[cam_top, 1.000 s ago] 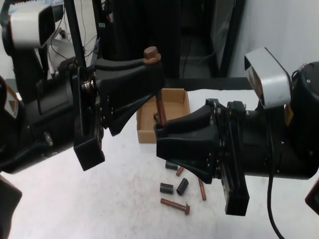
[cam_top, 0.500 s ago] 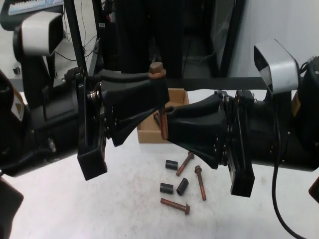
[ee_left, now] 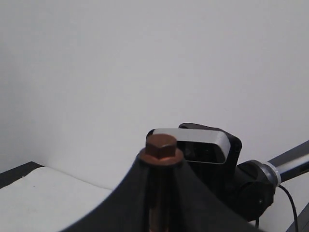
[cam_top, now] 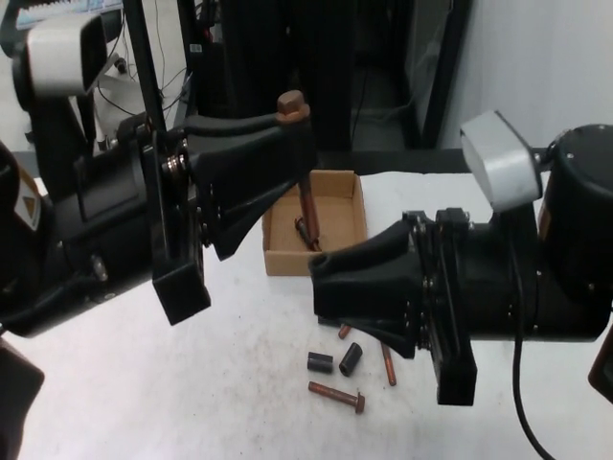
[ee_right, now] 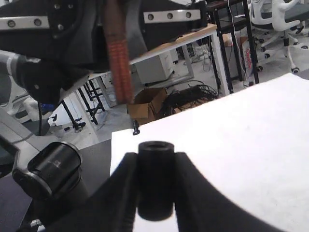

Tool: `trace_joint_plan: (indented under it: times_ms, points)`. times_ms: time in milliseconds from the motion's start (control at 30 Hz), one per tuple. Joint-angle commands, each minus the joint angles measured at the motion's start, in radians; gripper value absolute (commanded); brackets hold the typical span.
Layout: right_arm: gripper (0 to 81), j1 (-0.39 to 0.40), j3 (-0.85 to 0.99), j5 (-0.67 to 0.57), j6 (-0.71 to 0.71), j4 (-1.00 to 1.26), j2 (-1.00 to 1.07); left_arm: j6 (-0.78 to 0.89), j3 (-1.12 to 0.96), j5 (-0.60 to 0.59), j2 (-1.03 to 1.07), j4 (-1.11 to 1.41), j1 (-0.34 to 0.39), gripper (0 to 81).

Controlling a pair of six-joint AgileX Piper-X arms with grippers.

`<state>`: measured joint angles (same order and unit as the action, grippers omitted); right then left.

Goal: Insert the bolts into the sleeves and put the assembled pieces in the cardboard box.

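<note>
You are working the insertion step. Your left gripper is clenching a bolt upright, head up, above the bench; your right gripper is grasping a sleeve bore-up, seemingly at about 6 o'clock of the bolt's tip in the high view. Next you are needing to line bore and shank on one axis, then bring them together gently. The cardboard box is lying at 12 o'clock of the loose bolts and loose sleeves. No writing is showing readably; a triangular sticker on the left arm is too small to read.
</note>
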<state>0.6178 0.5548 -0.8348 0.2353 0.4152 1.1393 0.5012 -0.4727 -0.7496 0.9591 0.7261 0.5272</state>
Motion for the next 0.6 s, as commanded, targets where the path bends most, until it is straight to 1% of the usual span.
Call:
trace_joint_plan:
  times_ms: [0,133,433,567]
  points:
    - [0.8,0.001,0.008,-0.011,0.046,0.089,-0.003,-0.007,-0.005,0.007,-0.003,0.01,0.001,0.1]
    - [0.8,0.001,0.008,-0.011,0.088,0.159,-0.003,-0.027,-0.005,0.007,-0.003,-0.026,0.001,0.1]
    - [0.8,0.001,0.008,-0.017,0.095,0.15,-0.003,-0.03,-0.003,0.01,-0.003,-0.039,0.001,0.1]
    - [0.8,0.019,0.008,-0.017,0.095,0.139,-0.003,-0.03,-0.003,0.015,-0.003,-0.039,0.001,0.1]
